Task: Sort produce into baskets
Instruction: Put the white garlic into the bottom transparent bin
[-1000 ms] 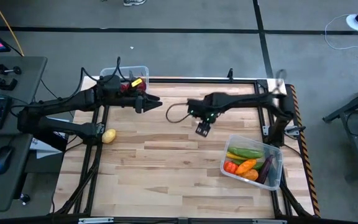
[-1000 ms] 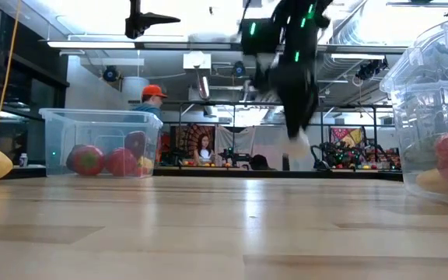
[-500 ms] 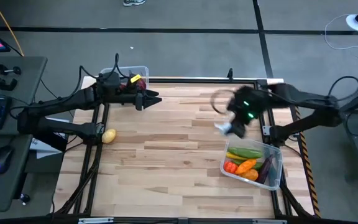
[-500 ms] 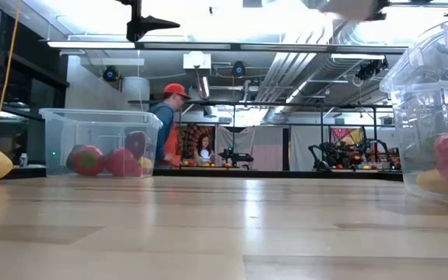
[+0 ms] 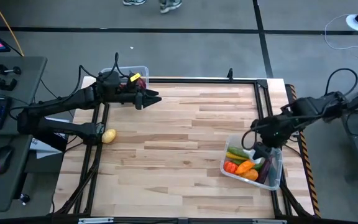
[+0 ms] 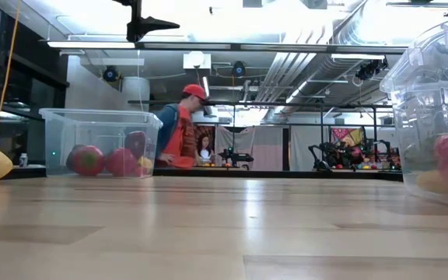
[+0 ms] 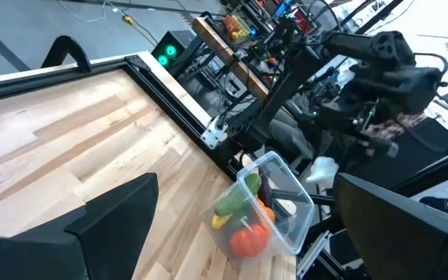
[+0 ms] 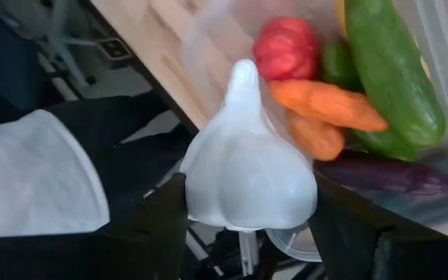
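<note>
My right gripper [image 5: 261, 149], clamped on the white garlic [image 8: 247, 183], has swung across the desk [image 5: 185, 143] and now hangs over the vegetable basket [image 5: 276, 176], so release looks next. That basket holds cucumbers, carrot, red pepper, eggplant. My left gripper [image 5: 151, 98], open, waits beside the far basket [image 6: 99, 142] of apples; a lemon [image 5: 109, 135] remains unsorted.

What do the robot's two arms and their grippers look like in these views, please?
Both arms are dark, slim and jointed. The left gripper tapers to black pointed fingers, broad and flat-faced. The right gripper is dark too, and a thin black cable loops above its arm.
</note>
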Available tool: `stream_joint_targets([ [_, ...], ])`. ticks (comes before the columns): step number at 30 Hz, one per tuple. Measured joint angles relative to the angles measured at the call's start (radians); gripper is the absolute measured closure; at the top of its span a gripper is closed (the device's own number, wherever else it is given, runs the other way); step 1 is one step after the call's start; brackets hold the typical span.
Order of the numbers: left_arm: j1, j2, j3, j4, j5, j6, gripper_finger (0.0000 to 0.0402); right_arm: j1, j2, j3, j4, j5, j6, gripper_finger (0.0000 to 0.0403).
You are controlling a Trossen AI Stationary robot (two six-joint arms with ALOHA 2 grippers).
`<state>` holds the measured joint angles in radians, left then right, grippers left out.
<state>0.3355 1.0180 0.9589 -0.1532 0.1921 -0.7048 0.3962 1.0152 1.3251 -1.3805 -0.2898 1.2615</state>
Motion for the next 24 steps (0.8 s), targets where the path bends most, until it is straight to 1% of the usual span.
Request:
stream_joint_targets([
  [5, 0.0, 0.0, 0.0, 0.0, 0.0, -0.008, 0.0027, 0.011, 0.023, -0.053, 0.007, -0.001, 0.022, 0.019],
  [9, 0.0, 0.0, 0.0, 0.0, 0.0, -0.009, 0.0027, 0.01, 0.057, -0.067, 0.007, -0.016, 0.019, 0.0189],
  [15, 0.0, 0.0, 0.0, 0.0, 0.0, -0.009, 0.0027, 0.01, 0.105, -0.067, 0.008, -0.032, -0.021, 0.0189],
  [18, 0.0, 0.0, 0.0, 0.0, 0.001, -0.009, 0.0027, 0.01, 0.117, -0.067, 0.009, -0.032, -0.094, 0.0189],
  [24, 0.0, 0.0, 0.0, 0.0, 0.008, -0.008, 0.0027, 0.01, 0.119, -0.067, 0.009, -0.023, -0.097, 0.0189],
])
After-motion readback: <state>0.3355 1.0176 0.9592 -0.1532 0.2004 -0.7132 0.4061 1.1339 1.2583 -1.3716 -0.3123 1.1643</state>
